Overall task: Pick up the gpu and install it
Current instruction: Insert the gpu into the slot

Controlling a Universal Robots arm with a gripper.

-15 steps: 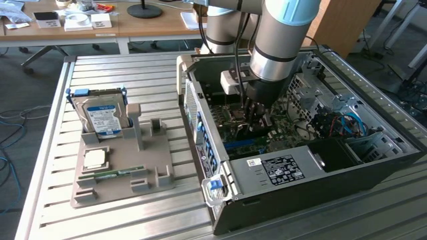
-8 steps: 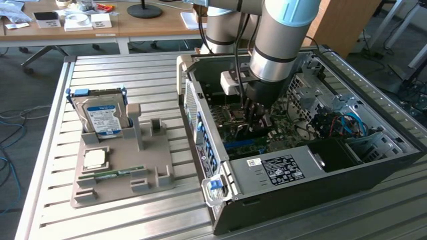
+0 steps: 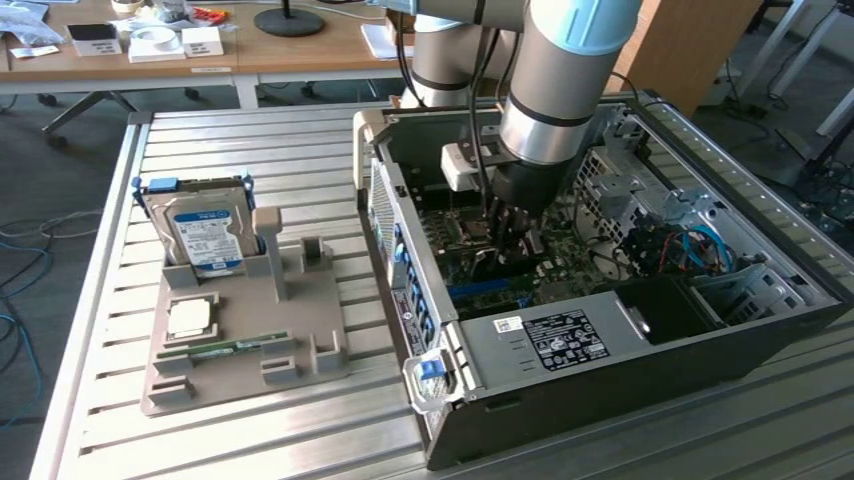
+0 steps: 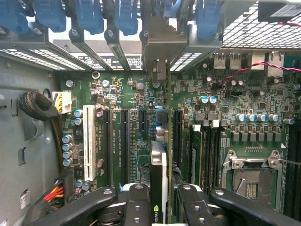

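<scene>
Slatted metal table (image 3: 267, 430) is carrying an open computer case (image 3: 601, 385) and a gray holder (image 3: 240, 375), with wooden desks (image 3: 160, 60) sitting behind. Pincer (image 4: 162, 207) is closing partway on the gpu (image 4: 159, 160). Its black fingers (image 4: 136, 207) are pressing both flat sides, so the card is standing on edge between them. Gpu is hanging close over the motherboard (image 4: 141, 101), lining up with the gap between two black slots (image 4: 124, 141). Its far end is pointing toward a row of blue clips (image 4: 89, 16). Cannot tell whether its lower edge is touching a slot. White slot (image 4: 89, 141) is lying off to one side, processor socket (image 4: 249, 181) to the other. Arm (image 3: 561, 70) is reaching straight down into the case, wrist vertical. Case is lying with its open side facing up. It is holding the motherboard, a silver power supply (image 3: 561, 335) at the near end and blue cables (image 3: 701, 245) toward the exterior view's right. Gray holder is sitting on the exterior view's left, well apart from the arm. It is holding a hard drive (image 3: 207, 235) standing upright, a processor chip (image 3: 191, 318) lying flat and a memory stick (image 3: 227, 349) lying near its front edge.
</scene>
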